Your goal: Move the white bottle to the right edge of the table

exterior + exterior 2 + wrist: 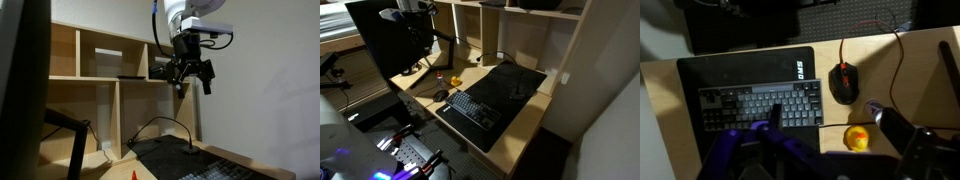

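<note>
- Gripper [195,90] hangs high in front of the cubby shelf unit [117,115], fingers spread, nothing between them.
- White bottle [134,176]: I see its red pointed cap at the bottom of an exterior view, and its body in the other exterior view and the wrist view. It appears upright. I place it near the worktop [525,122] edge that runs past the mouse [842,82], but in the overhead exterior view it is small.
- Risk 1: the descent from here is long. The bottle is slim and top-pointed, so if I arrive off-centre, one finger likely knocks it over before I close.
- Risk 2: the yellow rubber duck [855,138] lies near the mouse, in the same crowded area. A brushing finger would probably knock it over.
- Risk 3: the mouse cable [895,45] trails across the wood toward the front edge. A low carry could snag it.
- Risk 4: the keyboard [760,105] fills the worktop's middle, so I carry high over it.
- Risk 5: if I release too close to the right edge, a narrow base may topple off.
- Containers: the shelf unit's upper compartment holds one dark flat item [130,77], which I cannot identify. The compartments below it look empty where visible. The gripper blocks part of one.
</note>
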